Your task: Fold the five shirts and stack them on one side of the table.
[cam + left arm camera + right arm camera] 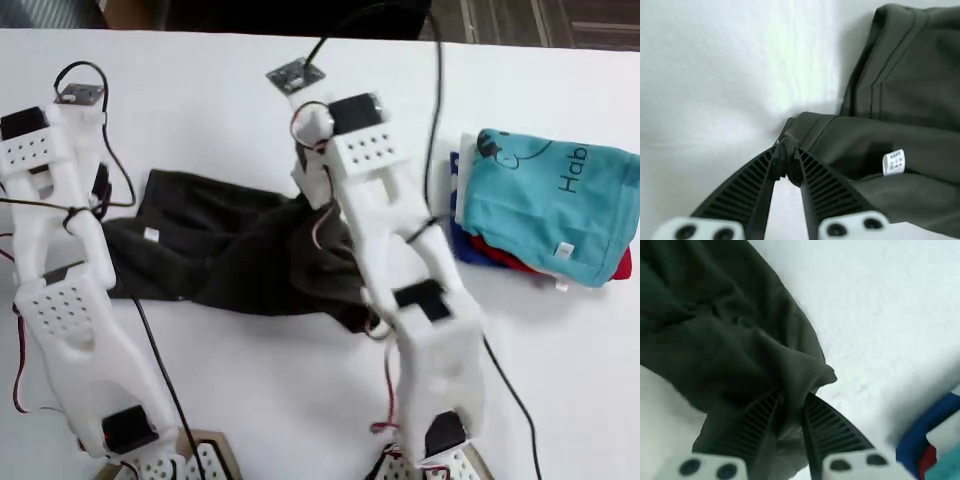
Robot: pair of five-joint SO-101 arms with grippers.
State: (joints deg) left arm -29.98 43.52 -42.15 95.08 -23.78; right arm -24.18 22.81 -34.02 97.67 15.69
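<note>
Nearest the lens, the left gripper (786,156) is clamped, its ribbed black jaws pinching a stitched hem corner of the dark shirt (900,125), just beside a small white label (893,163). The right gripper (790,402) is likewise closed, gripping a bunched fold of the same garment at its opposite end, on the side nearer the stack of folded shirts (545,205). In the high view the dark shirt (240,255) lies crumpled across the middle of the white table (200,80), stretched loosely between the two white arms. The stack sits at the table's right side, apart from the dark shirt, with a teal shirt (560,195) on top and red and blue layers showing beneath. Judged from this layout, the step in hand is the spreading or first fold of what appears to be the last shirt. The cloth is not yet flat, so the next move probably calls for both arms to draw apart evenly and tension the fabric before any fold is laid. Uneven pull risks slipping a pinch or dragging the bundle toward the stack. Material: matte, dark olive-grey knit, soft and limp, forming deep irregular creases, with hems showing parallel double stitching. The table surface is smooth and pale and will likely offer little grip on the cloth.
</note>
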